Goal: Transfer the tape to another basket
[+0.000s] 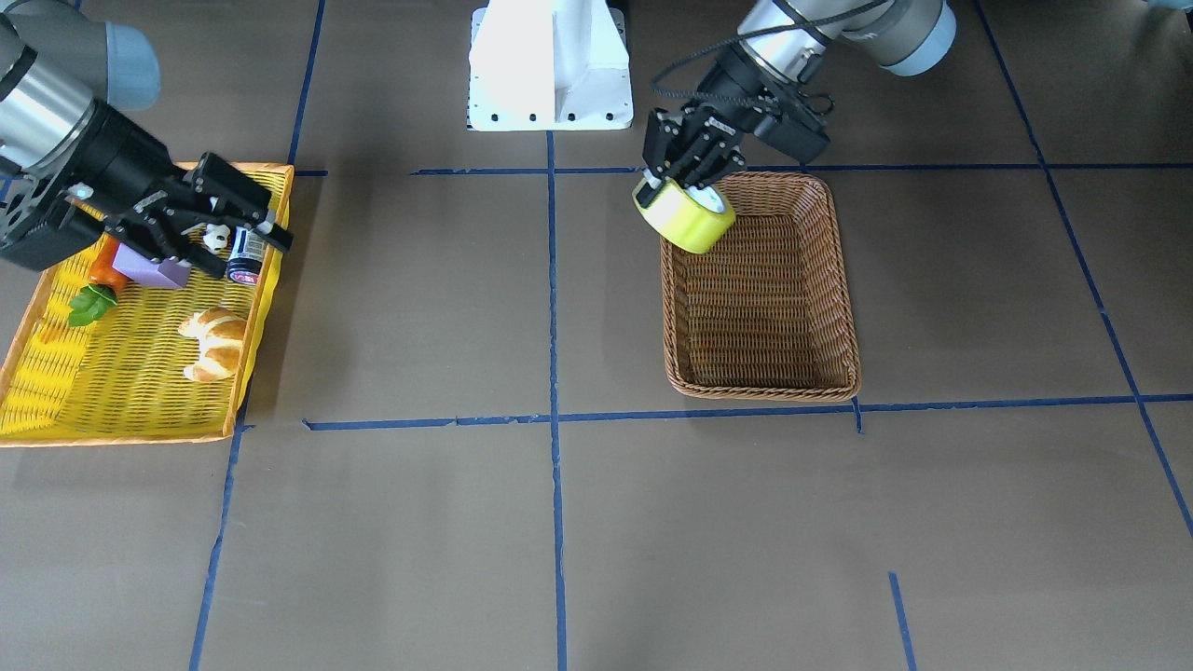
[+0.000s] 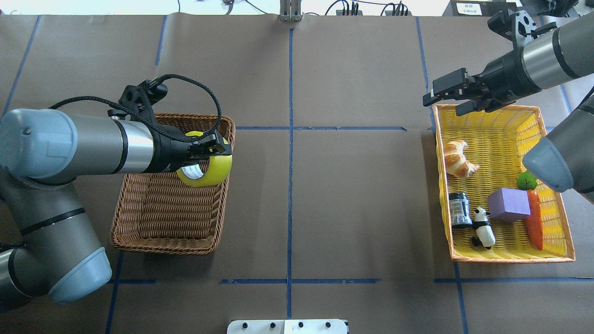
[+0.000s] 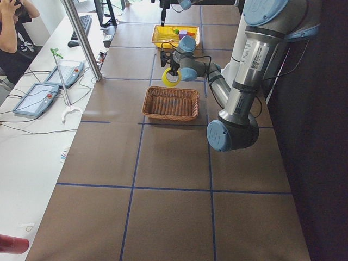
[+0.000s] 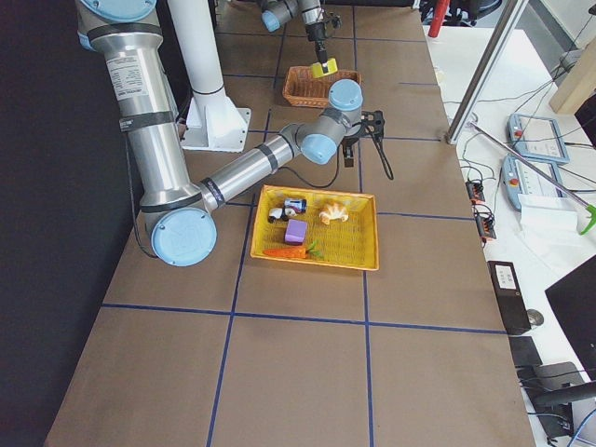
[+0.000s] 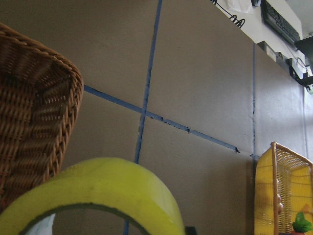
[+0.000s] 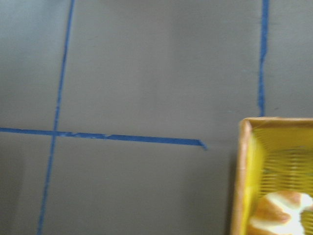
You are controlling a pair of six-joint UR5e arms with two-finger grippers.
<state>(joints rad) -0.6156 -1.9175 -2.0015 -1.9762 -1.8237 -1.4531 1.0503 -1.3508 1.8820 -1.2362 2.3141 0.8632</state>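
My left gripper (image 1: 685,182) is shut on the tape (image 1: 685,219), a yellow-green roll with a white core. It holds the roll tilted in the air over the far right corner of the brown wicker basket (image 2: 158,218), as the overhead view shows it (image 2: 206,169). The basket (image 1: 820,280) holds nothing else. The left wrist view shows the roll's top (image 5: 112,191) beside the basket's corner (image 5: 39,122). My right gripper (image 2: 441,104) is open and empty above the far left corner of the yellow basket (image 2: 510,253).
The yellow basket (image 1: 121,429) holds a croissant (image 2: 457,160), a dark jar (image 2: 459,209), a panda figure (image 2: 482,226), a purple block (image 2: 509,204) and a carrot (image 2: 533,218). The robot's white base (image 1: 550,65) stands between the arms. Blue tape lines cross the brown table.
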